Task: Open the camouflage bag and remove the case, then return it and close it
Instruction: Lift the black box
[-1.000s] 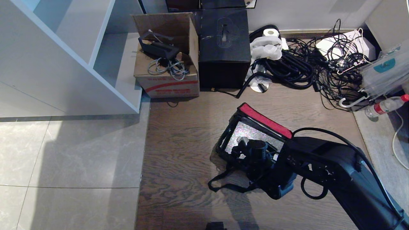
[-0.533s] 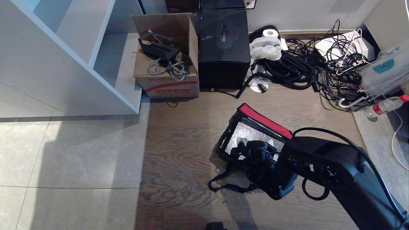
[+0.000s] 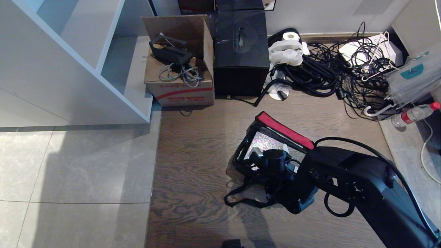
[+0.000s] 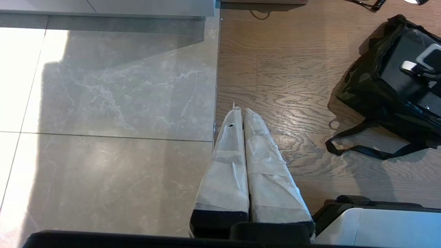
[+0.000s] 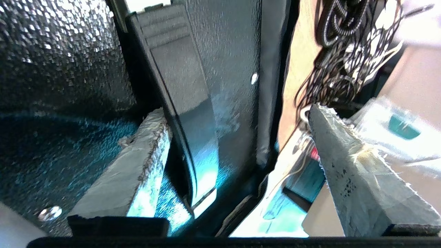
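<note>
Fingers (image 5: 358, 172) spread inside camouflage bag (image 3: 241, 156) on wood floor (image 3: 193, 172).

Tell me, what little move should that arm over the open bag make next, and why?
Probably settle a little further down around the case, then close on it. The right gripper stands open inside the open camouflage bag, its fingers apart around the case without pinching it, so the case is still to be gripped; settling the fingers around it readies the way for taking it out.
</note>
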Tool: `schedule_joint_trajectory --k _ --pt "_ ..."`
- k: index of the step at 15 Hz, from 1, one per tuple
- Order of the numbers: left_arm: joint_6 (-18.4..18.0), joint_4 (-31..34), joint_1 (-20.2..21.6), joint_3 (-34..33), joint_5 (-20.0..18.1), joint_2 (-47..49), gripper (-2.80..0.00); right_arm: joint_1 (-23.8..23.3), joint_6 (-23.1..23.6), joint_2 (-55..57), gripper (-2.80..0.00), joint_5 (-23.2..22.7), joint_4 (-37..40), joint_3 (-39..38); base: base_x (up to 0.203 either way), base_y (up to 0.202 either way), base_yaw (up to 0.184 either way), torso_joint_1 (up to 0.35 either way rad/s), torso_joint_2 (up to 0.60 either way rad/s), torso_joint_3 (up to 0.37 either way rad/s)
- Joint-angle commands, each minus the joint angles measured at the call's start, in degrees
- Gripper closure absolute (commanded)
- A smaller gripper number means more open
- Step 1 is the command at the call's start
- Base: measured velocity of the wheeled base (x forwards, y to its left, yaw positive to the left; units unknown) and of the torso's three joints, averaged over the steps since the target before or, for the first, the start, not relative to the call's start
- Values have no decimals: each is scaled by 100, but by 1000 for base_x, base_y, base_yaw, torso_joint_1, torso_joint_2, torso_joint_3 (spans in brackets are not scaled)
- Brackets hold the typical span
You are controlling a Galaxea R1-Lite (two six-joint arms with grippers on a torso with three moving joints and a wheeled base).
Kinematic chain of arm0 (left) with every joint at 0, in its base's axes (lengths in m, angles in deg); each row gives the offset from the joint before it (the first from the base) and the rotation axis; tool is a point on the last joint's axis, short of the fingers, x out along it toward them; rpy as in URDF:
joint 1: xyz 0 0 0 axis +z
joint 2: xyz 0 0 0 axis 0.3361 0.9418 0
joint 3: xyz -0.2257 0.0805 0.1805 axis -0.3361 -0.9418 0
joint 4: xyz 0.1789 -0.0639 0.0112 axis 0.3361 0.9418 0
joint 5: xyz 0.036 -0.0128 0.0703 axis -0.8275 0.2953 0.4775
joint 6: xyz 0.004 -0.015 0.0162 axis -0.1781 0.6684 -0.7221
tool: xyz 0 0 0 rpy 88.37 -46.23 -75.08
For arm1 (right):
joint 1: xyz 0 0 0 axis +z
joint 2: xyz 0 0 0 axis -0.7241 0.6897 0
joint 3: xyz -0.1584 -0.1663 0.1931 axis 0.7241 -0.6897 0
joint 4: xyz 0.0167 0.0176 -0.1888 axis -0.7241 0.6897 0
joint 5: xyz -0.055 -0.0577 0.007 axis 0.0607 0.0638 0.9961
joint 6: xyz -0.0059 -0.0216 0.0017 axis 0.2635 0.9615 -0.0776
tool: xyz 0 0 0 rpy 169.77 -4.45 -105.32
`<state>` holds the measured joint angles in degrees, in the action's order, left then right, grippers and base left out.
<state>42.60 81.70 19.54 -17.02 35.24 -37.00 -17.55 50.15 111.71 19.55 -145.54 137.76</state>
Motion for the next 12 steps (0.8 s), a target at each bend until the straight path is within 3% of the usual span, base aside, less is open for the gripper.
schedule_joint_trajectory --k 1,5,10,12 --pt "4 2 1 0 2 0 0 -229 358 -9 -280 15 -67 169 0 0 0 0 0 0" --pt "4 2 1 0 2 0 0 -513 412 -157 -280 203 112 884 0 0 0 0 0 0" --pt "4 2 1 0 2 0 0 -621 413 220 -280 325 112 1194 0 0 0 0 0 0" --pt "4 2 1 0 2 0 0 -683 406 388 -280 577 121 1425 0 0 0 0 0 0"
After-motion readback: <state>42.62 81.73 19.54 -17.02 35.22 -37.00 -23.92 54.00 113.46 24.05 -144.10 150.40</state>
